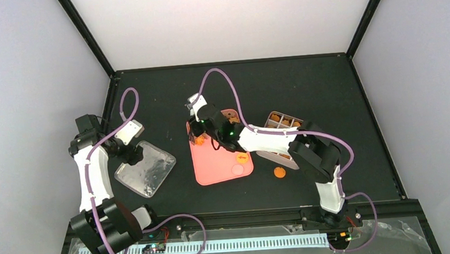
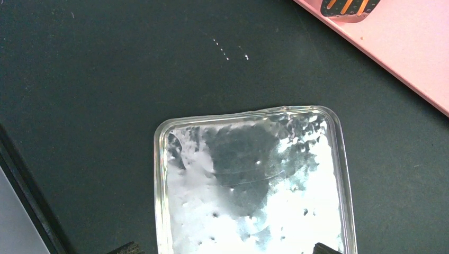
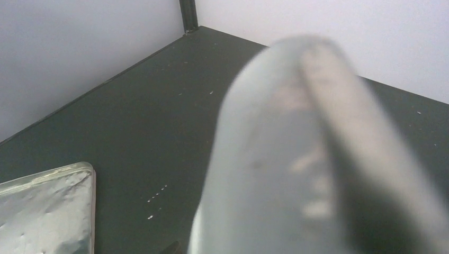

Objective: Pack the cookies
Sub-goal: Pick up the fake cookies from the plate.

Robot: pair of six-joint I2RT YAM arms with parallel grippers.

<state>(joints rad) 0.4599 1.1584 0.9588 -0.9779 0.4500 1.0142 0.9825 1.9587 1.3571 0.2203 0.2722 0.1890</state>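
Note:
A pink tray [image 1: 216, 164] lies mid-table with an orange cookie [image 1: 242, 158] and a pale pink cookie [image 1: 237, 170] on it. Another orange cookie [image 1: 279, 172] lies on the table to its right. My right gripper [image 1: 205, 125] is over the tray's far left corner, shut on the metal tongs [image 3: 296, 159], which fill the right wrist view as a grey blur. An orange cookie [image 1: 199, 140] shows at the tongs' lower end. My left gripper [image 1: 128, 151] hovers open and empty over a clear plastic lid [image 2: 249, 190], its fingertips [image 2: 126, 248] wide apart.
A compartment box [image 1: 283, 122] with brown and orange cookies sits right of the pink tray, partly hidden by my right arm. The clear lid [image 1: 146, 168] lies at the left. The pink tray's edge [image 2: 402, 58] and a slotted tong tip [image 2: 347, 6] show in the left wrist view.

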